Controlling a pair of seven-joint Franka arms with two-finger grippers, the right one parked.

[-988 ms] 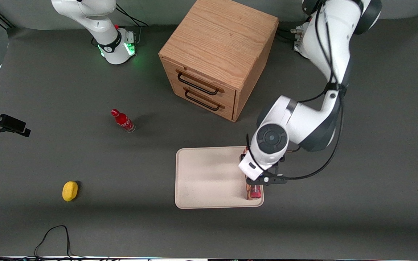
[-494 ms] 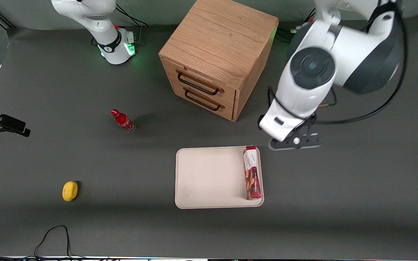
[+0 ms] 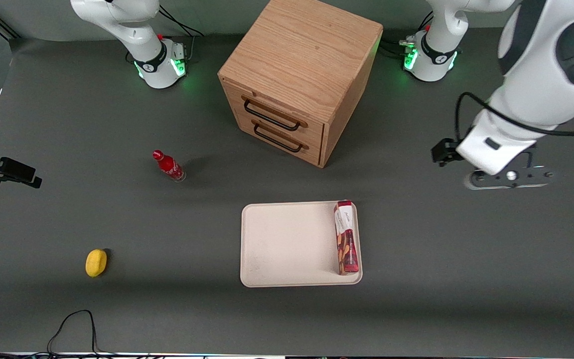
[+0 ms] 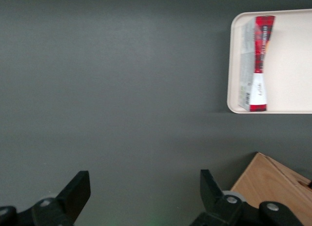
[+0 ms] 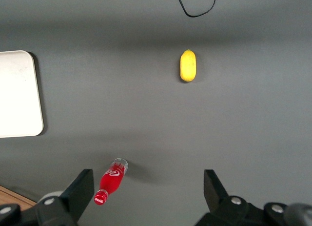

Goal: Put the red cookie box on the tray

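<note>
We find the red cookie box (image 3: 346, 237) lying flat in the tray (image 3: 287, 244), pressed along the tray's short edge on the working arm's side, its white label end toward the drawer cabinet (image 3: 299, 80) and its dark-red end near the tray corner closest to the front camera. From the wrist view the box (image 4: 257, 63) sits just inside the tray's rim (image 4: 231, 65) and appears to touch or nearly touch it; we cannot tell which.

We judge the box a light, stiff cardboard carton — easy to lift, but its thin walls would dent under a hard squeeze and its printed skin looks fairly slick. Were it to be taken up again, we would grip across the narrow width near the middle of its length, so it does not tip toward either end.

The gripper (image 4: 141, 196) hangs above bare table toward the working arm's end, well apart from the tray, its fingers spread wide with nothing between them. In the front view it shows at the arm's end (image 3: 508, 175).

The tray holds only the box; the rest of its floor is bare. The cabinet's two drawers look closed, so their contents are hidden. By our reading, the placement is done.
</note>
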